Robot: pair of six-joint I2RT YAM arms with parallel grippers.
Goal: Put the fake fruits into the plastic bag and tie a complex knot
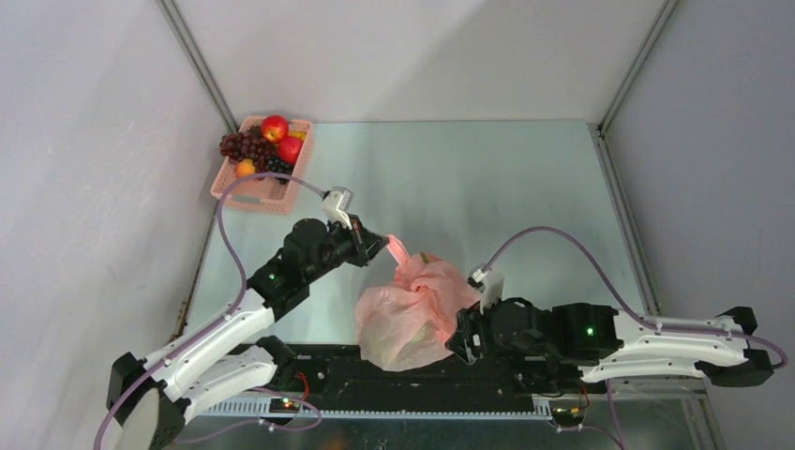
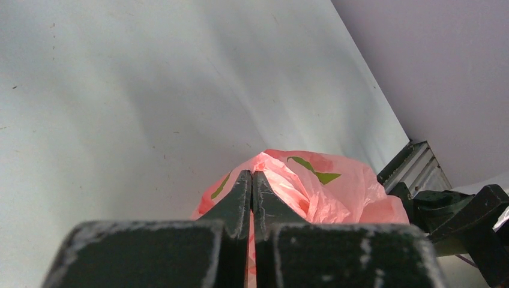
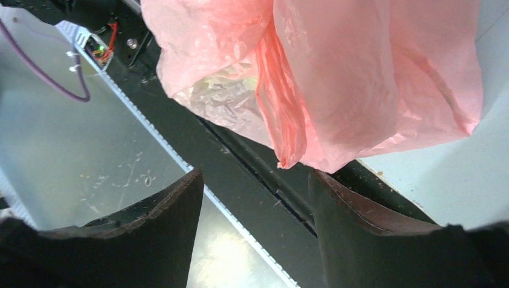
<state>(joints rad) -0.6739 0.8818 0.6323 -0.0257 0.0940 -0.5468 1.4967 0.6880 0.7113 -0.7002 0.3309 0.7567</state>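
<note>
The pink plastic bag [image 1: 410, 314] sits bulging near the table's front edge, between the two arms. My left gripper [image 1: 382, 243] is shut on a pulled-up strip of the bag at its upper left; in the left wrist view the fingers [image 2: 252, 180] pinch pink film with the bag [image 2: 336, 192] behind them. My right gripper [image 1: 461, 339] is open at the bag's lower right; in the right wrist view [image 3: 255, 177] the bag [image 3: 360, 78] hangs just ahead of the jaws with a twisted strand [image 3: 282, 108] between them, untouched. Fake fruits [image 1: 262, 145] lie in the basket at the back left.
A pink lattice basket [image 1: 246, 199] stands at the table's back left corner. Grey walls close in the table on three sides. The black rail [image 1: 422, 380] with the arm bases runs along the front edge, right under the bag.
</note>
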